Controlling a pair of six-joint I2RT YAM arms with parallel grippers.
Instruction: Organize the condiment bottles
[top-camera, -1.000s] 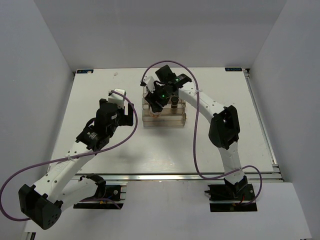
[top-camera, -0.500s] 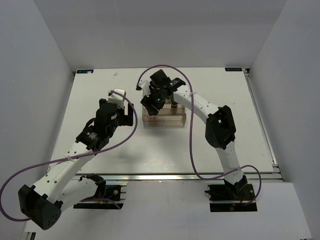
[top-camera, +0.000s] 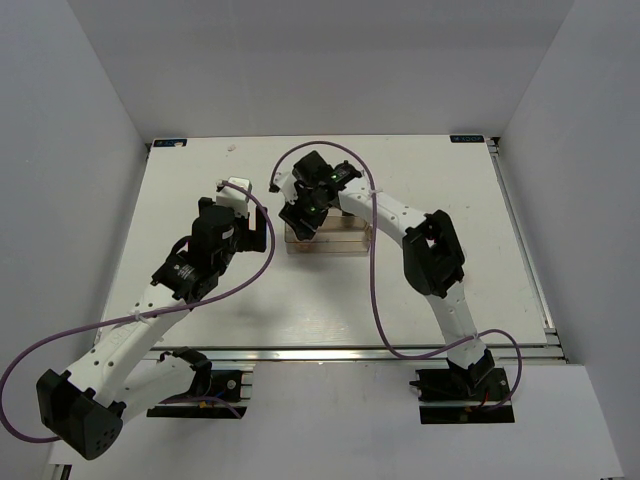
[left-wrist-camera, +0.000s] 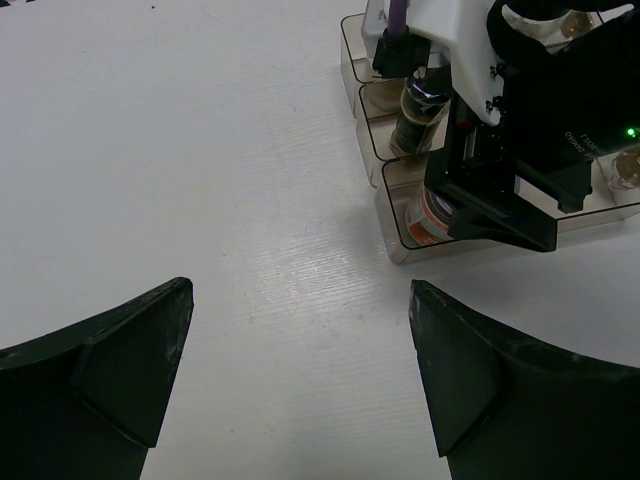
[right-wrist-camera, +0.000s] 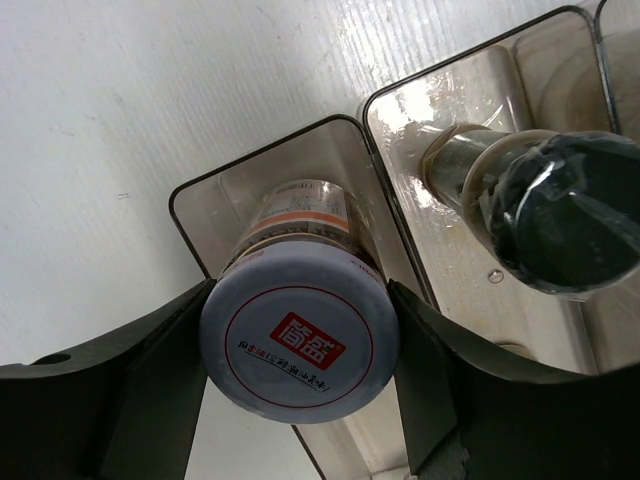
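Note:
My right gripper (right-wrist-camera: 298, 300) is shut on the brownish condiment bottle with a red-marked white lid (right-wrist-camera: 298, 342), one finger on each side of the lid. The bottle stands in the front left compartment of the clear stepped rack (right-wrist-camera: 200, 230). In the left wrist view the same bottle (left-wrist-camera: 430, 215) shows low in the rack (left-wrist-camera: 395, 240) under the right gripper (left-wrist-camera: 500, 190). A dark bottle with a black cap (right-wrist-camera: 565, 210) stands one step up. My left gripper (left-wrist-camera: 300, 340) hangs open over bare table, left of the rack (top-camera: 335, 242).
More pale jars (left-wrist-camera: 625, 170) sit further right in the rack. White walls close in the table (top-camera: 450, 280) on the left, the right and the back. A purple cable (top-camera: 380, 300) loops from the right arm over the table.
The right arm has swung left and down over the rack's left end, bringing the white-lidded bottle into the front left compartment. The left arm has not moved.

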